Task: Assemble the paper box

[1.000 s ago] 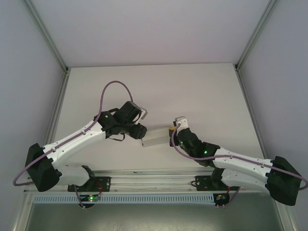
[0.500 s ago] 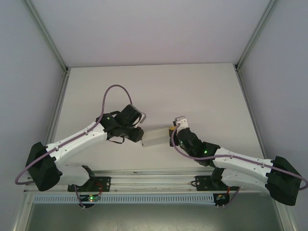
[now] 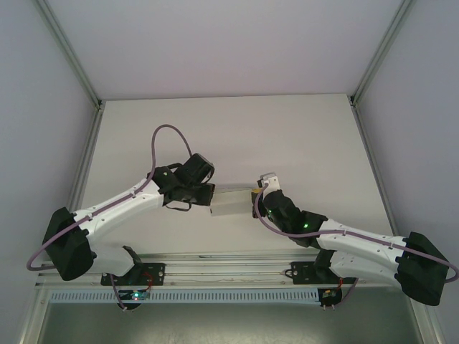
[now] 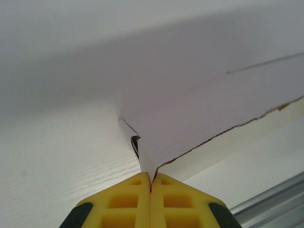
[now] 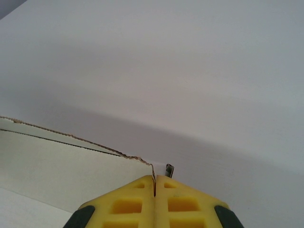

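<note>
The paper box (image 3: 231, 201) is a white card piece held just above the table between the two arms. My left gripper (image 3: 209, 195) is shut on its left end. In the left wrist view the yellow fingertips (image 4: 137, 183) pinch a card corner (image 4: 190, 114) with a brown raw edge. My right gripper (image 3: 256, 193) is shut on the right end. In the right wrist view the card panel (image 5: 61, 166) runs off to the left from the closed jaws (image 5: 155, 179), its brown edge on top.
The white tabletop (image 3: 287, 136) stretches behind the box. Aluminium frame posts (image 3: 86, 154) bound the left and right sides, and a metal rail (image 3: 222, 261) runs along the near edge by the arm bases.
My left gripper has turned at the card's left end and shut on it. The right arm has stayed still, holding the right end.
</note>
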Robot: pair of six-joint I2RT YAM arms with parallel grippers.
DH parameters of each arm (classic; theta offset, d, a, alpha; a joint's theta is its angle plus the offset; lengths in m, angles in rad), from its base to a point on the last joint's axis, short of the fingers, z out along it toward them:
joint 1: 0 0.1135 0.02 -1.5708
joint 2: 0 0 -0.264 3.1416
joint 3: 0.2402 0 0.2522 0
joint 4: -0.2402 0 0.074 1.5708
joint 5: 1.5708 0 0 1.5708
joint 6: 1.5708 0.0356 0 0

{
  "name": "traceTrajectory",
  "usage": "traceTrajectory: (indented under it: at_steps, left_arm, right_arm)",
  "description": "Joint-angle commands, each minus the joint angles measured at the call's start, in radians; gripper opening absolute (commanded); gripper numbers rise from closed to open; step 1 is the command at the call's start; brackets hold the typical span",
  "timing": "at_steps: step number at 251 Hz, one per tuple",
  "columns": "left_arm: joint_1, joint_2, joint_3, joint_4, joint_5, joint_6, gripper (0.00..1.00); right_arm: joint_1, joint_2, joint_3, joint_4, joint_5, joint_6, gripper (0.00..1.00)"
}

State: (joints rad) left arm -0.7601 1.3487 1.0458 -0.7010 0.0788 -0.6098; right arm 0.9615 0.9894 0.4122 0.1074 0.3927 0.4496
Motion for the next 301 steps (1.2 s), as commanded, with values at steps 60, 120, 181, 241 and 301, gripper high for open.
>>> traceTrajectory:
  at_steps: [60, 120, 181, 241, 301]
  left_arm:
    - [-0.013, -0.1, -0.173, 0.254, -0.082, -0.275, 0.0]
    - [-0.035, -0.059, -0.215, 0.292, -0.089, -0.188, 0.0]
    - [-0.111, -0.024, -0.244, 0.269, -0.138, -0.078, 0.0]
    - [-0.137, -0.036, -0.407, 0.472, -0.126, -0.102, 0.0]
    - [-0.138, -0.031, -0.409, 0.498, -0.153, -0.097, 0.0]
  right_arm:
    - [0.039, 0.022, -0.037, -0.062, -0.038, 0.009, 0.0]
    - [0.042, 0.02, -0.058, -0.022, -0.041, -0.003, 0.0]
    - [0.042, -0.011, -0.11, 0.046, -0.041, -0.049, 0.0]
    - [0.042, -0.024, -0.193, 0.169, -0.108, -0.095, 0.0]
    - [0.042, -0.048, -0.194, 0.156, -0.142, -0.078, 0.18]
